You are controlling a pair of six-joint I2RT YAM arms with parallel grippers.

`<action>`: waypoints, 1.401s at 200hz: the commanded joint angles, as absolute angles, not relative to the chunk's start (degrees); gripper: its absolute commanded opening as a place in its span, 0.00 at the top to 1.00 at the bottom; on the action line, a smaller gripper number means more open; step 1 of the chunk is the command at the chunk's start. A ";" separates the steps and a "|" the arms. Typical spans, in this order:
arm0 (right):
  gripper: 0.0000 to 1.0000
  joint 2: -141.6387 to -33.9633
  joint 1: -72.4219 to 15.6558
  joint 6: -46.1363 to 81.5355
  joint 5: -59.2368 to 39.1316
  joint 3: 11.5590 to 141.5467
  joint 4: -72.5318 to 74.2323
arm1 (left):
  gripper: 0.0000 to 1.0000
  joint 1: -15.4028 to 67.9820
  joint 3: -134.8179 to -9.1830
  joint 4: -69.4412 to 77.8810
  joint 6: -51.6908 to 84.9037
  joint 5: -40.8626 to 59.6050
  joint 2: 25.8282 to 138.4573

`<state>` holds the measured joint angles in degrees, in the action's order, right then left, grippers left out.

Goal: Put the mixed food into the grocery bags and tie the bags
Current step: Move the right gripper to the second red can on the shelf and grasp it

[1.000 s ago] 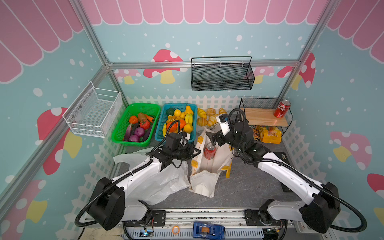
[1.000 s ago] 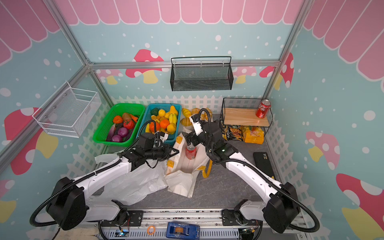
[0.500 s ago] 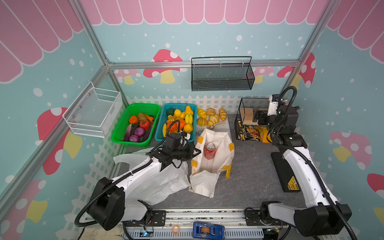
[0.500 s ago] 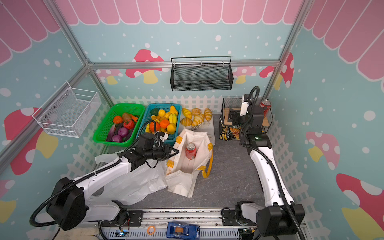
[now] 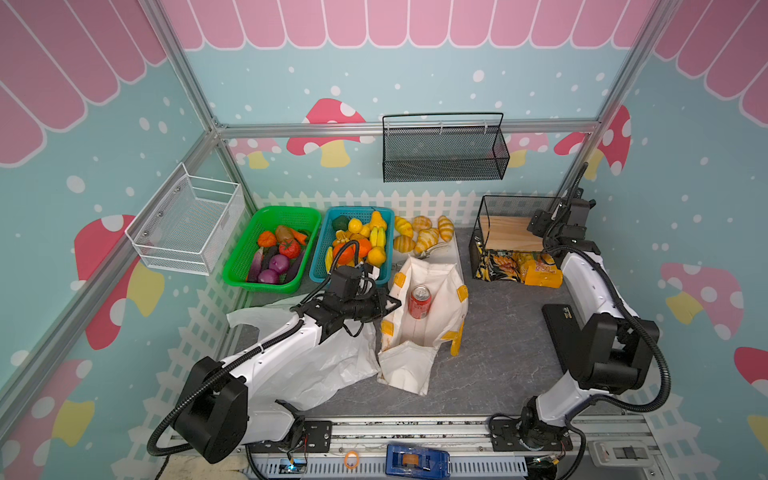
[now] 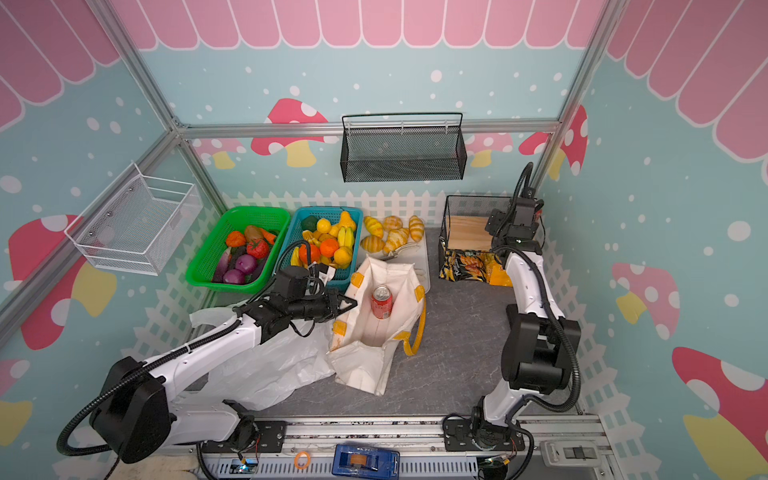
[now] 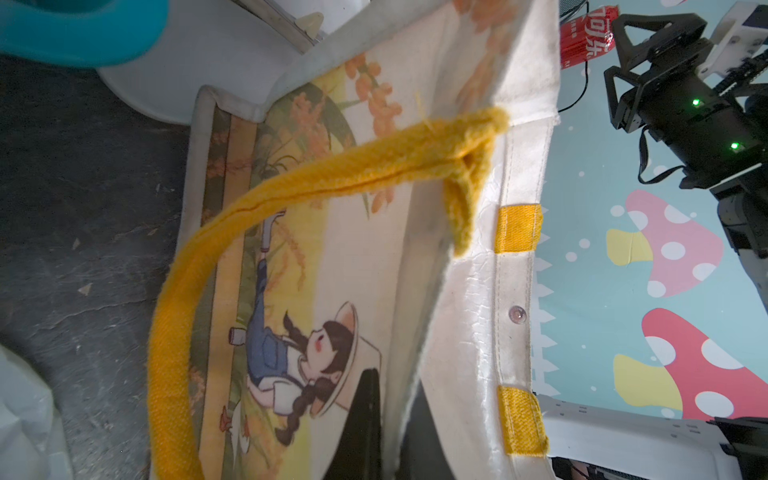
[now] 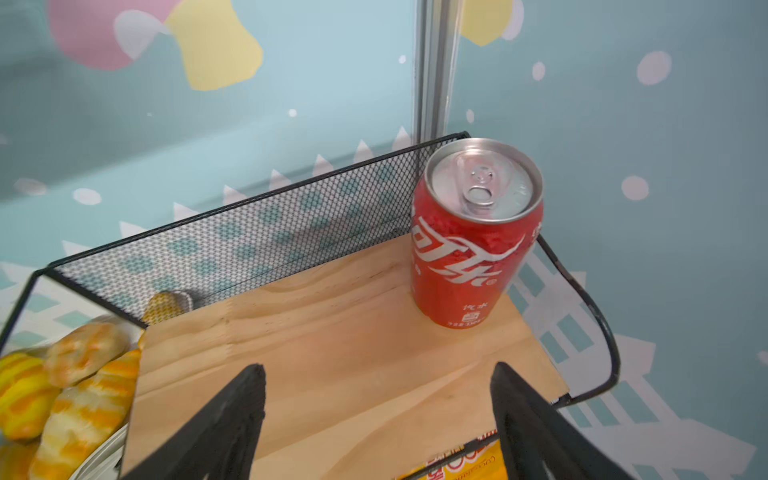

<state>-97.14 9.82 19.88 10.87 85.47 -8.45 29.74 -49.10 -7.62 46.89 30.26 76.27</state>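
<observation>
A stiff white tote point(image 5: 409, 365) point(image 6: 365, 365) with yellow handles stands open mid-table, and one red soda can point(image 5: 419, 301) point(image 6: 382, 302) stands upright inside it. My left gripper point(image 5: 392, 305) point(image 7: 390, 415) is shut on the tote's left rim. The thin white plastic bag point(image 5: 332, 374) lies crumpled under my left arm. A second red can point(image 8: 473, 232) stands on the wooden shelf at back right. My right gripper point(image 8: 376, 372) point(image 5: 544, 226) hovers open just short of it, holding nothing. The tomato point(image 5: 289, 248) and two purple onions point(image 5: 279, 263) lie in the green basket point(image 5: 286, 210).
A blue basket point(image 5: 357, 210) of yellow and orange fruit sits beside the green one. Croissants point(image 5: 419, 235) lie on a white tray behind the tote. The black mesh rack point(image 8: 249, 232) fences the shelf, with snack packets point(image 5: 515, 266) beneath. A flat black device point(image 5: 561, 324) lies at the right.
My right arm has left the tote, where the can now stands free, and swung to the back-right shelf. Its jaws have narrowed slightly. The left gripper has not moved.
</observation>
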 commanded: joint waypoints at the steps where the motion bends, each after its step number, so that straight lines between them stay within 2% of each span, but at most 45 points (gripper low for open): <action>1: 0.14 -99.85 10.54 22.14 13.26 89.01 -5.58 | 1.00 29.23 -48.56 -7.84 45.79 28.59 76.13; 108: 0.17 -110.86 11.69 20.44 23.06 98.09 -4.90 | 1.00 28.37 -48.78 -7.73 45.37 28.67 77.50; 192: 0.17 -117.45 11.93 16.42 25.11 105.38 -4.17 | 1.00 28.18 -48.87 -7.64 45.44 28.83 78.17; 280: 0.22 -121.55 12.06 12.94 26.20 109.45 -2.66 | 1.00 28.01 -48.87 -7.82 45.22 28.48 78.57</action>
<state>-119.98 11.64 14.96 24.84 107.87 -4.60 28.82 -48.99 -7.81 46.06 30.24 77.47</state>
